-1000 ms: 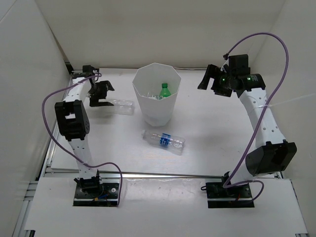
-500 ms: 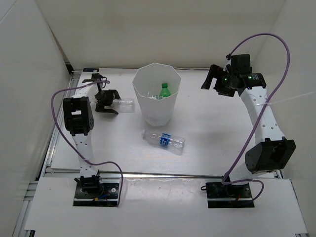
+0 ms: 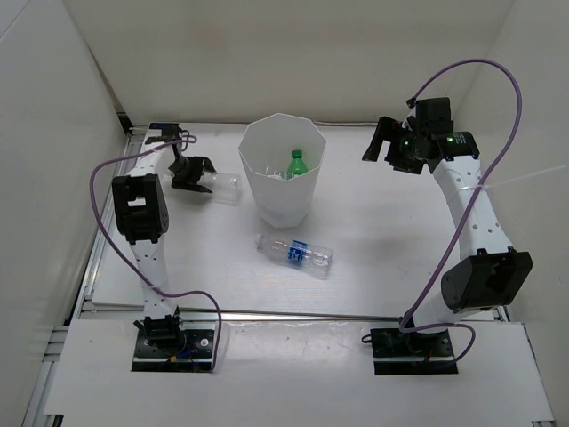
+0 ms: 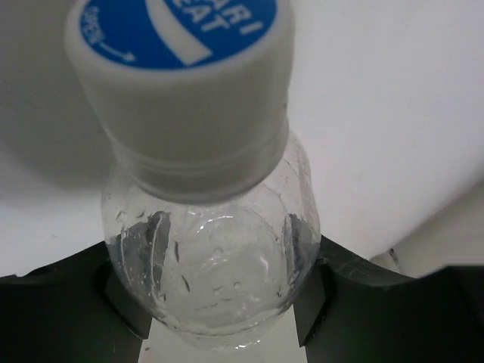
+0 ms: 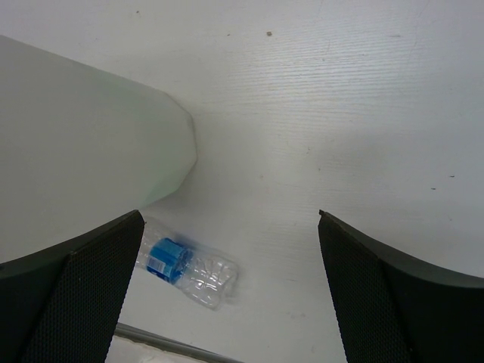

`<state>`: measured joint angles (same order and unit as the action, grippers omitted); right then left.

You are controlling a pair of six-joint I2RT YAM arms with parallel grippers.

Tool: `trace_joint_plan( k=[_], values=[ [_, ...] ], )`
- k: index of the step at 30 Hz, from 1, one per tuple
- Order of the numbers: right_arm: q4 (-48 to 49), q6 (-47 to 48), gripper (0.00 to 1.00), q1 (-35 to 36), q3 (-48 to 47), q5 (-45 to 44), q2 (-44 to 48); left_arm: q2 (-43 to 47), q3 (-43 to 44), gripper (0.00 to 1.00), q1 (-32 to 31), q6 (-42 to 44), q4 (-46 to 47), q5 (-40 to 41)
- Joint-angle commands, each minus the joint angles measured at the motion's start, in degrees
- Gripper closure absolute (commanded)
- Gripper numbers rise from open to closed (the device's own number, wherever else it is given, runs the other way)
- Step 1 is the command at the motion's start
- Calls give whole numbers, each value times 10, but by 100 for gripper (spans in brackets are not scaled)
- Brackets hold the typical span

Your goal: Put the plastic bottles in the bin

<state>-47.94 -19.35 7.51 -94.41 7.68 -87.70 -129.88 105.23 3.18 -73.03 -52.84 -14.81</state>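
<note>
Beside bin [image 3: 284, 203], bottle [image 4: 212, 291] between left fingers [image 4: 60, 318] (touching)

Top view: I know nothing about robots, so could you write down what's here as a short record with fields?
bin: white, upright on the table
inside it: green bottle, clear ones too, count unclear
loose: labelled bottle lying on the near side of the bin
left tool: closed on capped bottle lying left of the bin
right tool: open, empty, raised right of the bin
</note>
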Motion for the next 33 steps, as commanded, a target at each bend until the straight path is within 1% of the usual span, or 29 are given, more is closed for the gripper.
trace_joint_plan(
  k=[1,4,7,10,11,14,17,18,20,21,22,23,24,25,26,27,29,30,33],
  values=[
    [8,-2,0,-1,-19,9,2,37,100,70,20,7,11,-23],
    [8,-2,0,-1,-24,15,2,64,167,69,41,18,40,-23],
    [14,-8,0,-1,-24,21,7,97,216,70,57,18,78,-23],
    [14,-13,0,-1,-18,26,12,118,248,72,72,13,133,-49],
    [14,-18,0,-1,-12,32,17,118,283,72,72,13,142,-57],
    [14,-18,0,-1,-7,32,24,118,345,72,77,29,149,-94],
    [14,-24,0,-1,-1,38,35,148,356,72,77,52,173,-130],
    [14,-24,0,-1,6,44,35,157,361,72,77,78,189,-138],
    [14,-24,0,-1,14,44,46,180,366,69,53,114,197,-168],
    [14,-24,0,-1,21,44,46,188,366,67,43,134,202,-176],
    [14,-24,0,-1,26,44,53,196,359,67,32,178,202,-197],
    [14,-29,0,-1,27,44,59,205,348,66,24,196,202,-206],
    [14,-29,0,-1,34,44,59,226,313,66,5,211,202,-212],
    [14,-29,0,-1,41,44,65,238,295,65,-4,241,202,-224],
    [14,-29,0,-1,41,49,70,258,279,65,-28,262,202,-224],
    [14,-34,0,-1,49,49,70,268,244,65,-41,280,202,-232],
    [14,-34,0,-1,56,49,77,285,207,65,-69,328,202,-232],
    [14,-39,0,-1,62,49,82,300,171,65,-97,343,202,-225],
    [8,-39,0,-1,62,44,82,314,121,65,-132,385,202,-190]
  ],
)
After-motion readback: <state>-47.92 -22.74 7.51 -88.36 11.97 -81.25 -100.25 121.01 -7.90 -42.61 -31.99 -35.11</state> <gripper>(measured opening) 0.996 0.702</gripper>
